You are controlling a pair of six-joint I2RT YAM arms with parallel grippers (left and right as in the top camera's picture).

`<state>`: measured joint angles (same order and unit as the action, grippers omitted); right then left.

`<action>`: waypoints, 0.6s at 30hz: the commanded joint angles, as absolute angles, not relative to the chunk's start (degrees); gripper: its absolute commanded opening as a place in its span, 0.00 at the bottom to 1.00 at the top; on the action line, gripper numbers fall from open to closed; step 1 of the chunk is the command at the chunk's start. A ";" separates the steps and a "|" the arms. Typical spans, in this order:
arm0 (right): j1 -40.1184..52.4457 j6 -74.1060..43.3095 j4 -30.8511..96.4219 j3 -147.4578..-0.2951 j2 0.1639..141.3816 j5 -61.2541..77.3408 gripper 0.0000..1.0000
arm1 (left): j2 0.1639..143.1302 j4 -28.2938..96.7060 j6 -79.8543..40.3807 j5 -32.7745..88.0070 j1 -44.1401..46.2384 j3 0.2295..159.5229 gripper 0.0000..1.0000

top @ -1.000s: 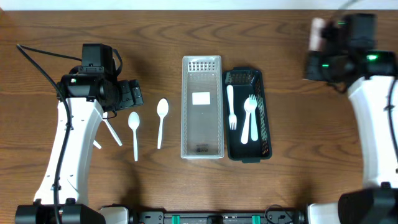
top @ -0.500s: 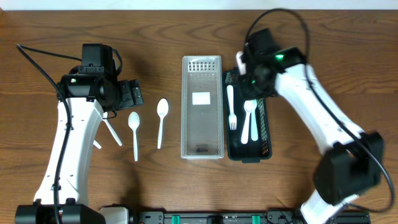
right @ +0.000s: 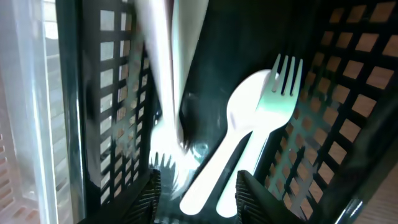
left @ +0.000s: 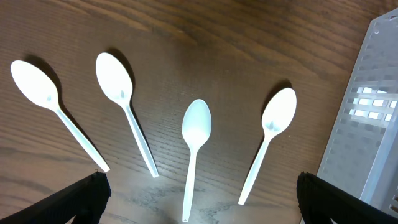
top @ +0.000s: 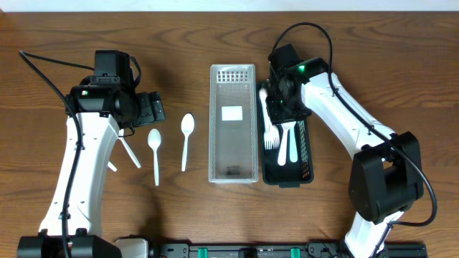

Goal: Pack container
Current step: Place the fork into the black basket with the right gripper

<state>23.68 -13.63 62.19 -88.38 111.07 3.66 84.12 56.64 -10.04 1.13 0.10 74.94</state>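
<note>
Overhead: the left gripper (top: pixel 149 109) hovers over the wood table (top: pixel 86 29), just left of two loose white spoons (top: pixel 186 137) that lie side by side, handles toward the near edge. More white cutlery is half hidden under the left arm. The clear container (top: pixel 213 129) sits mid-table and holds no cutlery. The black basket (top: pixel 310 143) is touching its right wall. The right gripper (top: pixel 276 107) is down over the basket's far left part. Inside the basket are a fork (top: pixel 270 137), a basket spoon (top: pixel 282 152), a second fork (top: pixel 292 150) and a third fork.

Left wrist: the left gripper (left: pixel 202 199) is spread wide with nothing between its fingertips (left: pixel 87 196). Below it on the table are four white spoons (left: pixel 194 143), fanned out and apart from each other. The clear container (left: pixel 367 124) is at the right edge.

Right wrist: the right gripper (right: pixel 199 193) has its fingers (right: pixel 152 186) apart and not clamped on anything visible. It is low inside the black basket (right: pixel 348 93). The fork (right: pixel 163 93) is motion-blurred at the left. The second fork (right: pixel 283 78) rests on the basket spoon (right: pixel 245 121).
</note>
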 commanded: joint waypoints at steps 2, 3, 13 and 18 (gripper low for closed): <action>23.29 -13.19 63.46 -92.09 109.19 2.66 0.42 | 84.23 56.95 -9.04 0.69 -0.14 75.88 0.99; 23.09 -13.21 63.99 -93.25 108.49 1.69 0.42 | 84.23 56.95 -9.04 0.69 -0.14 75.90 0.98; 11.22 -13.23 67.94 -105.30 96.18 -10.96 0.79 | 84.20 56.95 -9.02 0.93 0.08 75.88 0.98; -3.75 -11.64 69.43 -105.19 94.15 -6.70 0.89 | 84.66 56.69 -8.58 1.08 3.29 75.88 0.98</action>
<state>2.11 -12.97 68.34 -105.49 93.36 -7.44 84.12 56.64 -10.02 1.13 1.23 74.94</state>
